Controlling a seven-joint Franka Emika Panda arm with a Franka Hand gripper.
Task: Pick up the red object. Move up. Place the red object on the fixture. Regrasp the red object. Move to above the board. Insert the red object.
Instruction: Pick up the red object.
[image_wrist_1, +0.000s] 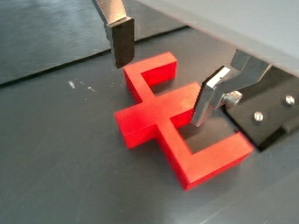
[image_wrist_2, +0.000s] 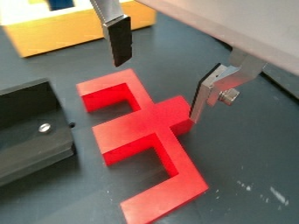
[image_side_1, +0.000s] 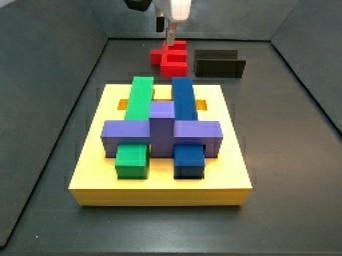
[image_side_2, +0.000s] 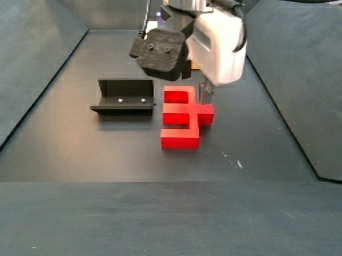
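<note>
The red object (image_wrist_1: 176, 118) lies flat on the dark floor; it is a bar with cross arms and hooked ends. It also shows in a wrist view (image_wrist_2: 140, 131) and in both side views (image_side_1: 170, 57) (image_side_2: 185, 118). My gripper (image_wrist_1: 166, 74) is open and low over the red object. One finger (image_wrist_1: 121, 39) hangs beside one hooked end. The other finger (image_wrist_1: 211, 101) stands next to a cross arm. Nothing is held between them. The gripper also shows in a wrist view (image_wrist_2: 162, 74) and a side view (image_side_2: 203, 92). The dark fixture (image_side_2: 124, 97) stands right beside the red object.
The yellow board (image_side_1: 160, 175) carries green, blue and purple blocks (image_side_1: 160, 128) and lies toward the front in a side view. Its edge shows in a wrist view (image_wrist_2: 59, 31). The fixture (image_wrist_2: 30, 131) is close to the red object. Grey walls (image_side_1: 54, 100) enclose the floor.
</note>
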